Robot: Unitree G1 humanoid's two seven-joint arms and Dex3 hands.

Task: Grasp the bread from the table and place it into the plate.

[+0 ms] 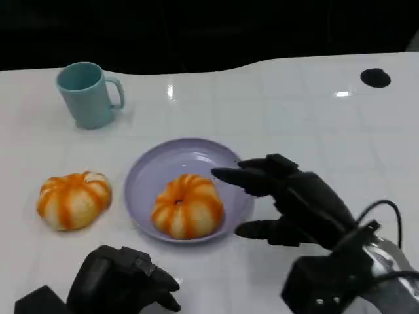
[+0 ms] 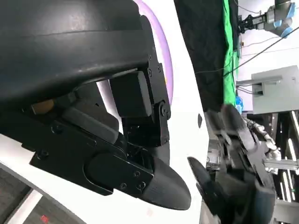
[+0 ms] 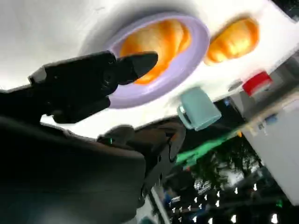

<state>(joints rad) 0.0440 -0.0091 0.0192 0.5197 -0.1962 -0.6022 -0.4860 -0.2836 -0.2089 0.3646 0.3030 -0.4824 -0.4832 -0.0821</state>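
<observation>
Lying in plate, bread just beside empty right hand

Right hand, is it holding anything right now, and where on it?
Nothing is held. The right hand hangs open beside the purple plate, its fingers apart and clear of the bread on the plate.

Teal mug stands upright at far left of white table, handle turned right, interior showing. Round black spot lies on the tabletop near far right edge. Right wrist view: same mug; a red-and-white object, blurred, beyond the table edge.
</observation>
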